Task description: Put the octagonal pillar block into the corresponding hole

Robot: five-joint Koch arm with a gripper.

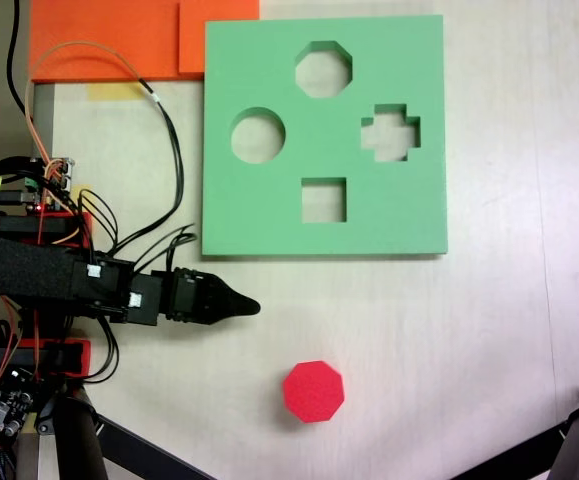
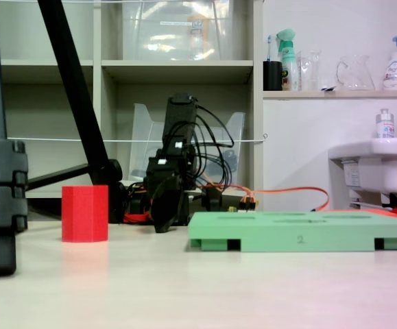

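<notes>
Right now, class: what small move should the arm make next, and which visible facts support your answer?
Probably swing the end effector toward the red block and lower over it. In the overhead fixed view the block stands free on the table, below and right of the tip, nothing gripped, and the octagonal hole in the green board is empty. Whether the end effector is open cannot be told.

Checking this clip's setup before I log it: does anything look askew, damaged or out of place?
Nothing stands out. The red block stands upright on the table, apart from the green board, which lies flat and square. The octagonal hole is unobstructed.
</notes>
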